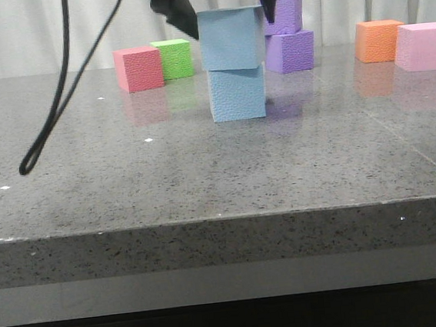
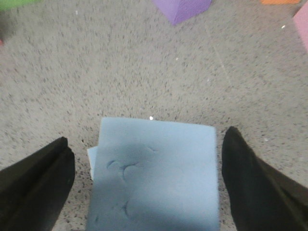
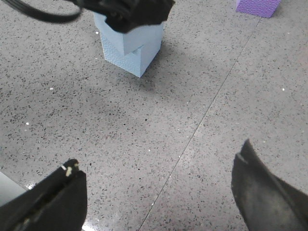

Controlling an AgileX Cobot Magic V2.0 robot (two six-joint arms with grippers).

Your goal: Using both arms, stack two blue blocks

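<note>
Two sky-blue blocks stand stacked at the middle of the table: the upper block (image 1: 229, 39) rests on the lower block (image 1: 237, 94), turned slightly. My left gripper (image 1: 231, 17) hangs over the stack, open, one finger on each side of the upper block with a gap to it. In the left wrist view the upper block's top (image 2: 154, 178) lies between the black fingers (image 2: 38, 183), and a sliver of the lower block (image 2: 91, 161) shows beside it. My right gripper (image 3: 154, 187) is open and empty over bare table, away from the stack (image 3: 127, 60).
A red cube (image 1: 138, 68) and a green cube (image 1: 172, 58) sit behind the stack to the left. Two stacked purple cubes (image 1: 291, 52) stand close behind on the right. Orange (image 1: 378, 40) and pink (image 1: 424, 46) cubes are far right. A black cable (image 1: 51, 110) hangs at left.
</note>
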